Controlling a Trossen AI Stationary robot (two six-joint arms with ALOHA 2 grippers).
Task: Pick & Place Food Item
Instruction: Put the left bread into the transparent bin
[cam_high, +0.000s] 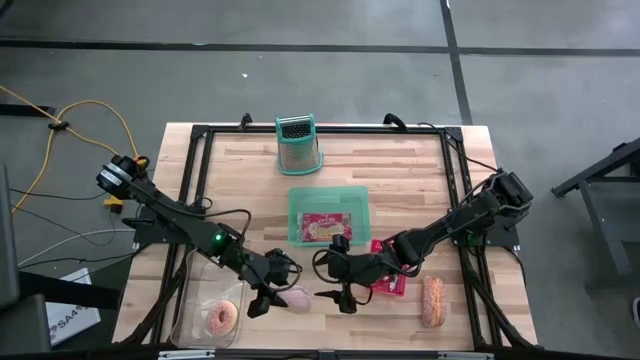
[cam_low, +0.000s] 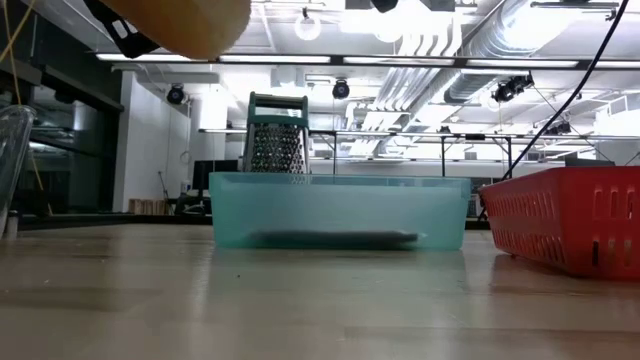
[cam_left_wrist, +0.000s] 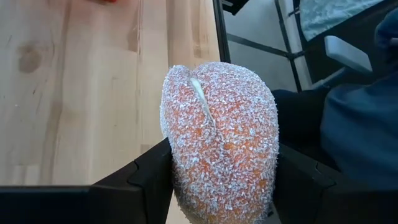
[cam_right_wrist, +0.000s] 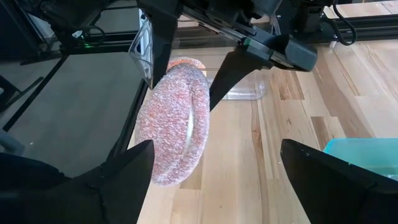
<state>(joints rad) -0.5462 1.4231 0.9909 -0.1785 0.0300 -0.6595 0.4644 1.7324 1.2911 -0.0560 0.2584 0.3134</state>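
An oval, pinkish-orange bun (cam_left_wrist: 221, 143) coated in white flakes, slit along one side, is held in my left gripper (cam_high: 268, 297) over the table's near edge. In the high view the bun (cam_high: 298, 297) lies between the two grippers. It is also in the right wrist view as the bun (cam_right_wrist: 177, 124), and blurred at the low view's top as the bun (cam_low: 190, 20). My right gripper (cam_right_wrist: 214, 180) is open and faces the bun from the right without touching it; in the high view the right gripper (cam_high: 338, 296) is just right of it. My left gripper pinches the bun across its width, one finger (cam_left_wrist: 149, 180) on each long side (cam_left_wrist: 180, 168). The fingers come slanting down from the table's left. The bun is lifted clear of the table and sticks out past the fingertips, with its slit (cam_left_wrist: 202, 99) facing the wrist camera.
A clear tub (cam_high: 192, 300) at the near left holds a pink iced doughnut (cam_high: 222, 318). A teal bin (cam_high: 300, 200) with a packet (cam_high: 328, 226) sits mid-table, with a grater (cam_high: 298, 143) behind it. A red basket (cam_high: 390, 285) lies under my right arm, and a sugared pastry (cam_high: 432, 300) is to its right.
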